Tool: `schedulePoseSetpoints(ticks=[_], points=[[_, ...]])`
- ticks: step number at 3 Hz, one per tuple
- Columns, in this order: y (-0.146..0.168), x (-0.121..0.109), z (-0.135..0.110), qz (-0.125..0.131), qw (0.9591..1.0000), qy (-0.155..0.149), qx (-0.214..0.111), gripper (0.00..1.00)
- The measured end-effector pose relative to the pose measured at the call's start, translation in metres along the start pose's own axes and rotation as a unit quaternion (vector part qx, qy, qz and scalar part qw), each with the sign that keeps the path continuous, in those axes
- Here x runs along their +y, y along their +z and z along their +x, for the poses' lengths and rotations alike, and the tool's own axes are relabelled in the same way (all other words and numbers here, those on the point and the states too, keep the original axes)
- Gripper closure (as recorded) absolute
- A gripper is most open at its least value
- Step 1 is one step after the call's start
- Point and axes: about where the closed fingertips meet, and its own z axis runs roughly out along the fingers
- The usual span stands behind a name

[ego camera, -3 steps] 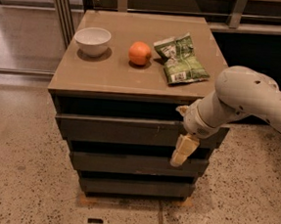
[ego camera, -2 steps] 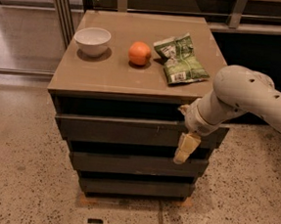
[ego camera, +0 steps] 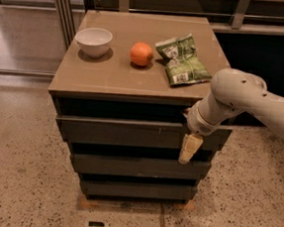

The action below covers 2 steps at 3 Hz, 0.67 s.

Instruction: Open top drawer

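Dark grey top drawer [ego camera: 130,133], centre of frame, is judged only slightly drawn out, with most travel left; gripper [ego camera: 190,148] is placed against its right end, fully open and holding nothing.

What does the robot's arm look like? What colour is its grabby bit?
The arm is smooth, round and creamy white, like a fat tube with a bulgy joint. Its end effector is pale yellow and blocky, sitting in front of the top drawer, near its right end. No cables or markings show.
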Motion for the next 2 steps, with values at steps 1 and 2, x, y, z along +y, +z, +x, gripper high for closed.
schedulePoseSetpoints(ticks=[1,2], points=[[0.011,-0.007,0.008,-0.005,1.0000,-0.001,0.001,0.00],[0.023,-0.014,0.014,-0.008,1.0000,0.001,-0.003,0.00]])
